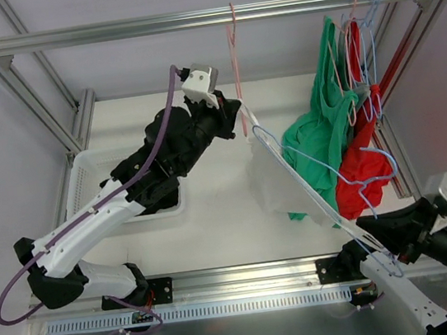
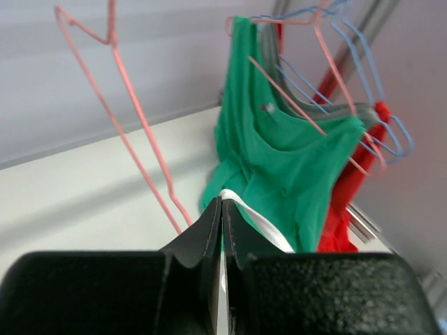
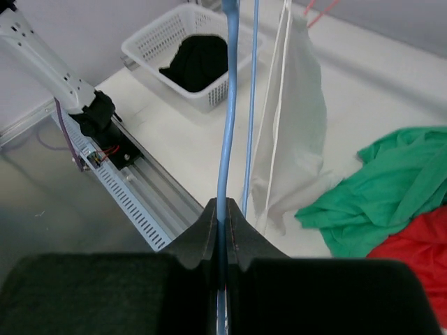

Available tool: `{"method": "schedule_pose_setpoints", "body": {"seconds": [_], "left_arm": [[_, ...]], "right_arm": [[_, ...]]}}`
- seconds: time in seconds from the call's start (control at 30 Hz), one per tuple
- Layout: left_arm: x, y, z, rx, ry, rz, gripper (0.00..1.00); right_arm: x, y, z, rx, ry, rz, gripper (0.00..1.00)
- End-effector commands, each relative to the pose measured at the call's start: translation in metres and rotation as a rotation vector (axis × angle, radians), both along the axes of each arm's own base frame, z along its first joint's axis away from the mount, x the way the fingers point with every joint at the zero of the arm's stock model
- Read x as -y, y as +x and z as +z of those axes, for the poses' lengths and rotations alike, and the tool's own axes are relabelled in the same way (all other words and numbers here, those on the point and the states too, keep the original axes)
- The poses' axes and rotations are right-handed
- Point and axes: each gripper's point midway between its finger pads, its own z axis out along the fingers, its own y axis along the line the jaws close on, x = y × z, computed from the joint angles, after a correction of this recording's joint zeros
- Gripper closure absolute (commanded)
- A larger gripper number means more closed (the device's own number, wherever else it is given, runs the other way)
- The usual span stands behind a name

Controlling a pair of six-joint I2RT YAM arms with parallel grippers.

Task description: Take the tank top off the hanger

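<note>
The left gripper point(image 2: 221, 230) is pinching the limp white tank top's point(image 1: 280, 183) thin strap while the right gripper point(image 3: 225, 227) is clamping the stiff blue wire hanger point(image 3: 228, 125).

1. White tank top point(image 3: 293, 118): thin, matt cloth.
2. Blue hanger point(image 3: 227, 125): smooth, glossy wire, probably plastic-coated.
3. Basket point(image 3: 150, 52): white perforated plastic.
4. Rail point(image 1: 211, 17): brushed metal.
5. Green top point(image 2: 279, 160): soft matt knit.
6. Table point(image 1: 213, 211): smooth, matt white.

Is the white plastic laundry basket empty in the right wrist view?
No. The white plastic laundry basket holds a dark black garment.
</note>
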Motion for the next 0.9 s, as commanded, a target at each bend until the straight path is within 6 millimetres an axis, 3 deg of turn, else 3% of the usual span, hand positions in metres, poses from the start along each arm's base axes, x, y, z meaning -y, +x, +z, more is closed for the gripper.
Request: {"method": "schedule_pose_setpoints", "body": {"seconds": [0.0, 0.03, 0.07, 0.1, 0.13, 0.17, 0.2, 0.23, 0.27, 0.3, 0.33, 0.37, 0.4, 0.43, 0.47, 0.5, 0.53, 0.57, 0.63, 0.7, 0.73, 0.83, 0.87], "left_arm": [[0.003, -0.031, 0.020, 0.042, -0.071, -0.152, 1.00], [0.008, -0.041, 0.021, 0.053, -0.075, -0.212, 1.00], [0.011, -0.051, 0.018, 0.059, -0.070, -0.270, 1.00], [0.009, -0.063, 0.007, 0.060, -0.050, -0.326, 1.00], [0.015, -0.081, 0.009, 0.088, -0.066, -0.436, 1.00], [0.016, -0.094, 0.003, 0.093, -0.062, -0.502, 1.00], [0.015, -0.118, -0.011, 0.093, -0.048, -0.615, 1.00], [0.014, -0.131, -0.018, 0.096, -0.039, -0.678, 1.00], [0.012, -0.143, -0.027, 0.095, -0.026, -0.736, 1.00], [0.006, -0.154, -0.046, 0.082, -0.007, -0.769, 1.00], [0.002, -0.158, -0.057, 0.063, -0.002, -0.769, 1.00], [-0.004, -0.152, -0.068, 0.039, 0.001, -0.721, 1.00], [-0.014, -0.154, -0.092, -0.004, 0.010, -0.696, 1.00], [-0.018, -0.151, -0.105, -0.028, 0.017, -0.665, 1.00], [-0.026, -0.138, -0.118, -0.055, 0.021, -0.569, 1.00], [-0.034, -0.134, -0.145, -0.113, 0.029, -0.519, 1.00], [-0.039, -0.129, -0.157, -0.143, 0.033, -0.469, 1.00], [-0.048, -0.117, -0.171, -0.173, 0.039, -0.377, 1.00], [-0.054, -0.119, -0.202, -0.243, 0.060, -0.352, 1.00], [-0.057, -0.124, -0.227, -0.296, 0.078, -0.356, 1.00], [-0.058, -0.125, -0.235, -0.311, 0.086, -0.350, 1.00], [-0.065, -0.124, -0.260, -0.353, 0.120, -0.314, 1.00], [-0.068, -0.124, -0.267, -0.369, 0.123, -0.299, 1.00]], "right_arm": [[-0.008, -0.013, 0.044, 0.204, 0.107, 0.072, 1.00], [-0.007, -0.009, 0.054, 0.238, 0.148, 0.047, 1.00], [-0.007, 0.016, 0.072, 0.306, 0.215, -0.018, 1.00], [-0.005, 0.019, 0.080, 0.346, 0.286, -0.051, 1.00], [-0.006, 0.027, 0.090, 0.332, 0.403, -0.079, 1.00], [-0.016, 0.058, 0.070, 0.276, 0.446, -0.095, 1.00], [-0.016, 0.056, 0.112, 0.448, 0.581, -0.061, 1.00], [-0.019, 0.065, 0.121, 0.437, 0.696, -0.046, 1.00], [-0.022, 0.072, 0.140, 0.559, 0.794, 0.007, 1.00], [-0.029, 0.092, 0.143, 0.546, 0.839, 0.015, 1.00], [-0.029, 0.101, 0.151, 0.558, 0.898, 0.020, 1.00], [-0.027, 0.096, 0.170, 0.634, 0.961, 0.059, 1.00], [-0.028, 0.106, 0.174, 0.639, 0.980, 0.051, 1.00], [-0.026, 0.131, 0.175, 0.629, 1.003, -0.007, 1.00], [-0.021, 0.132, 0.183, 0.686, 1.027, -0.023, 1.00], [-0.020, 0.142, 0.182, 0.720, 0.995, -0.072, 1.00], [-0.015, 0.156, 0.183, 0.725, 0.976, -0.151, 1.00], [-0.024, 0.182, 0.159, 0.623, 0.859, -0.227, 1.00], [-0.012, 0.197, 0.147, 0.631, 0.719, -0.366, 1.00], [-0.009, 0.194, 0.124, 0.612, 0.658, -0.388, 1.00], [-0.011, 0.198, 0.101, 0.581, 0.628, -0.397, 1.00], [-0.016, 0.187, 0.057, 0.447, 0.483, -0.365, 1.00], [-0.022, 0.178, 0.033, 0.370, 0.381, -0.313, 1.00]]}}
